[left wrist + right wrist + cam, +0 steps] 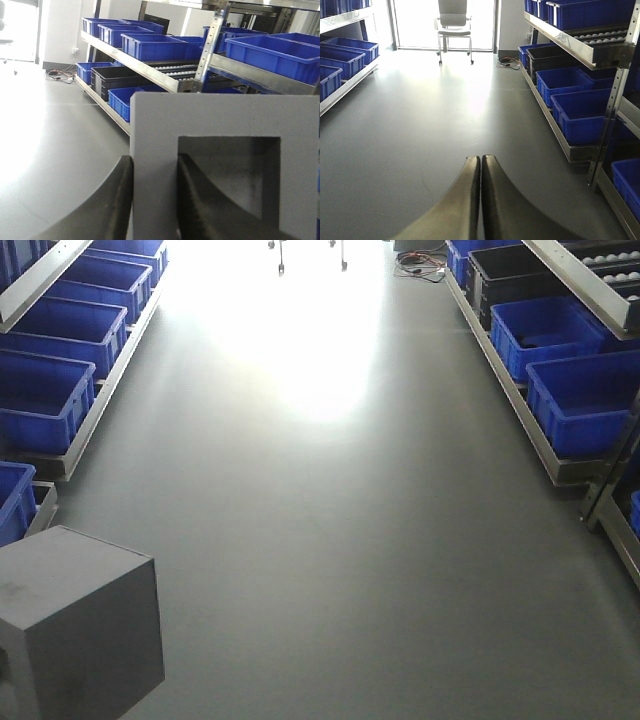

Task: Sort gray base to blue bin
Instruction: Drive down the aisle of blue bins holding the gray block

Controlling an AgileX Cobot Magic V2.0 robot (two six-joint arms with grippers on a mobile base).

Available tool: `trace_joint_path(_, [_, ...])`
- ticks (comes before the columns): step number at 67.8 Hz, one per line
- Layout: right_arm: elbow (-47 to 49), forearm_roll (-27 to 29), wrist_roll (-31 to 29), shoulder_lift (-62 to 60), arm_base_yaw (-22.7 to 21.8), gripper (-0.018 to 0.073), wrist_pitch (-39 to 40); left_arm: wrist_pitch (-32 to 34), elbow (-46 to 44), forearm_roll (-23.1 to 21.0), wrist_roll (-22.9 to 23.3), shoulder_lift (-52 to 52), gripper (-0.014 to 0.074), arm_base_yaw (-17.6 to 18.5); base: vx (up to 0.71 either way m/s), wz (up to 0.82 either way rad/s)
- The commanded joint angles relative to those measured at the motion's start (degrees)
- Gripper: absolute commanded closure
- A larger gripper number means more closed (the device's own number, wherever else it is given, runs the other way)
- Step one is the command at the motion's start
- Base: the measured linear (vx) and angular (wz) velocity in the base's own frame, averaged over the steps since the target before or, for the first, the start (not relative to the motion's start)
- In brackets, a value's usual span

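Observation:
The gray base [80,625] is a matte gray block held in the air at the lower left of the front view. In the left wrist view the gray base [225,120] fills the right half, its square recess facing the camera. My left gripper [155,165] is shut on the wall of the block, one finger outside and one inside the recess. My right gripper [480,159] is shut and empty above the gray floor. Several blue bins line both aisle sides; one blue bin [585,400] sits at the right, another [40,400] at the left.
Metal shelf racks run along both sides of the aisle, with a black bin [510,280] at the far right. An office chair [454,27] stands at the far end by a bright window. Cables [420,265] lie on the floor there.

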State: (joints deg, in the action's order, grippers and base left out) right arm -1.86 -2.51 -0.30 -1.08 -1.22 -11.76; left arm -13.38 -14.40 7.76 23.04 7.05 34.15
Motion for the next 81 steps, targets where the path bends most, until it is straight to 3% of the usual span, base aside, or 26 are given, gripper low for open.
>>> trace_joint_path(1, [-0.3, -0.5, -0.4, -0.4, -0.4, 0.0564, 4.6, 6.2, -1.7, -0.4, 0.3, 0.5, 0.0603, 0.3, 0.43, 0.10])
trace_joint_path(60, [-0.3, -0.5, -0.4, -0.4, -0.4, 0.0564, 4.6, 6.2, -1.7, -0.4, 0.3, 0.5, 0.0603, 0.3, 0.41, 0.07])
trace_joint_path(81, [-0.3, -0.5, -0.4, -0.4, -0.4, 0.0564, 4.5, 6.2, -1.7, -0.4, 0.3, 0.5, 0.0603, 0.3, 0.34, 0.50])
